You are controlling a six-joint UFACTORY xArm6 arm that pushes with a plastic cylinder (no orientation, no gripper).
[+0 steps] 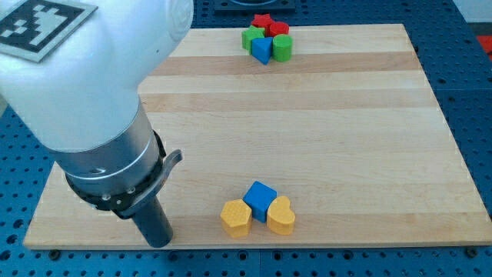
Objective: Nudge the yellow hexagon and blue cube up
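Observation:
A yellow hexagon (235, 218) lies near the board's bottom edge, touching a blue cube (260, 199) at its upper right. A yellow heart (281, 215) touches the cube's right side. My tip (159, 241) rests on the board near the bottom edge, to the left of the yellow hexagon and well apart from it. The big white arm body fills the view's upper left and hides the board there.
At the view's top sits a tight cluster: a red star (263, 21), a red block (278, 29), a green block (252, 38), a blue triangular block (263, 50) and a green cylinder (282, 48). The wooden board (346, 138) ends just below my tip.

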